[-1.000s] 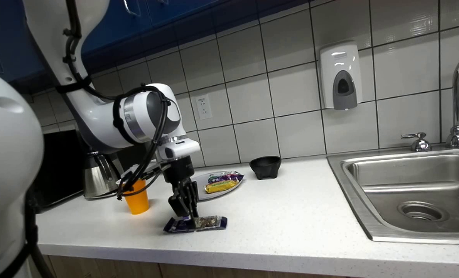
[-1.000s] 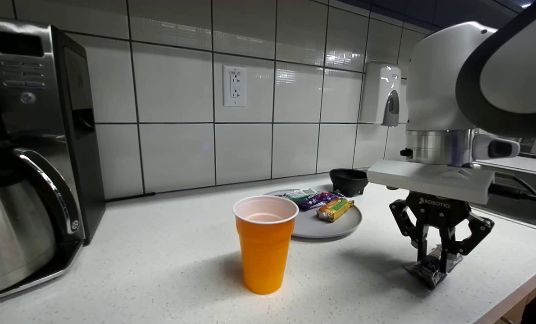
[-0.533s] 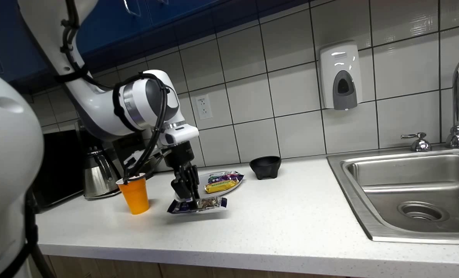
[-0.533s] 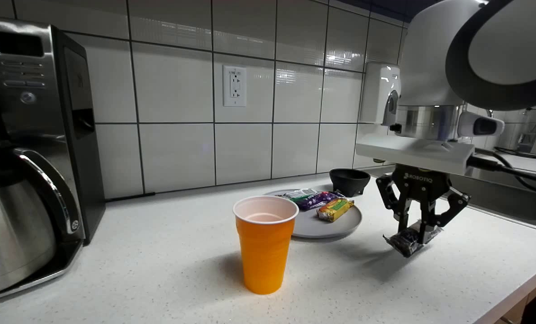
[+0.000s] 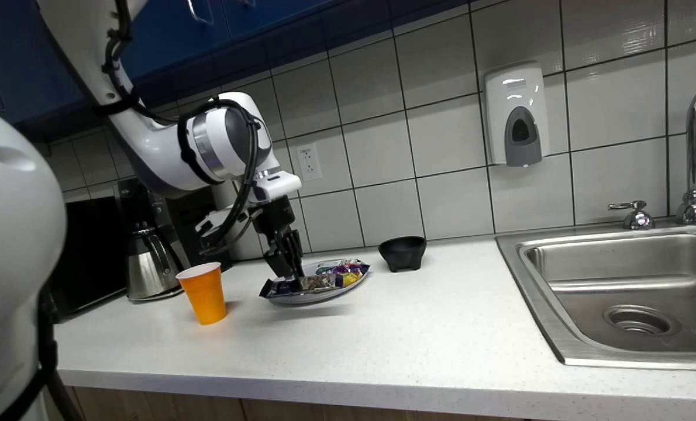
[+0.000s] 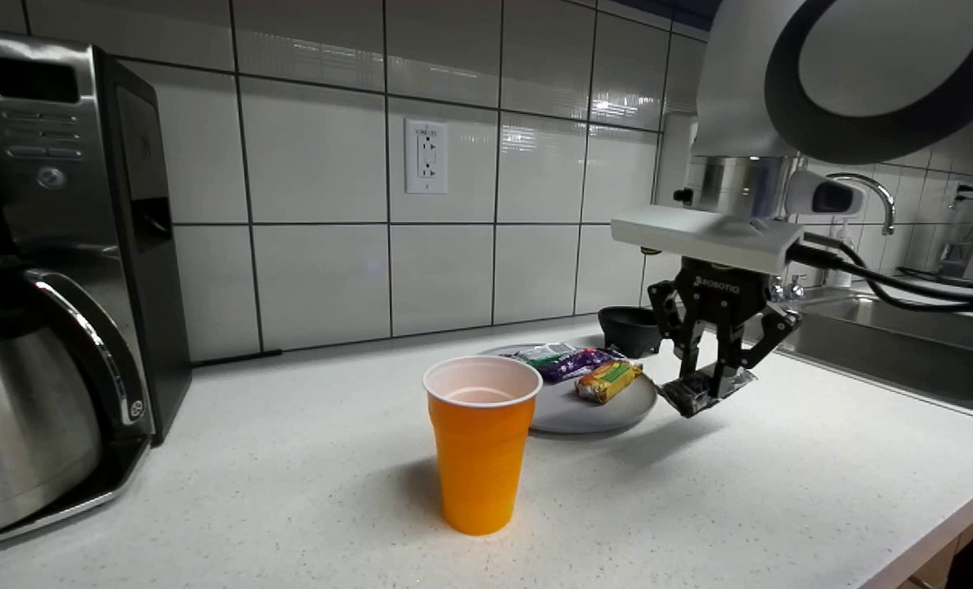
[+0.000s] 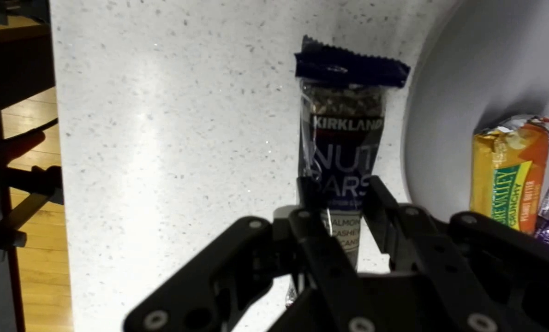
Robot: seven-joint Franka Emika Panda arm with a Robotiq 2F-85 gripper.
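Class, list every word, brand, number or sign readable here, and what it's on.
"KIRKLAND": nut bar
"NUT BARS": nut bar
"ALMON": nut bar, incomplete
"CASHE": nut bar, incomplete
"CANS": nut bar, incomplete
"RE VALLEY": yellow-orange wrapper, start hidden
"CRUNCHY": yellow-orange wrapper
"PEANUT BUTTER": yellow-orange wrapper
"ROBOTIQ": gripper
Too small or blurred: markings on purple wrapper, green wrapper, outlet, soap dispenser

Free passage is left over the speckled white table (image 5: 441, 318) between the round grey plate (image 6: 589, 419) and the stainless-steel sink (image 5: 538, 295), but is partly blocked near the white tiled wall (image 5: 444, 134) by a black footed bowl (image 5: 402, 254). Toward the black-and-steel coffee maker (image 6: 69, 213), the way is obstructed by an orange plastic cup (image 6: 482, 466). Bare plate is left between the yellow-wrapped bar (image 7: 507, 177) and the dark-blue-wrapped nut bar (image 7: 343, 138) gripped in the pincer (image 7: 339, 191).
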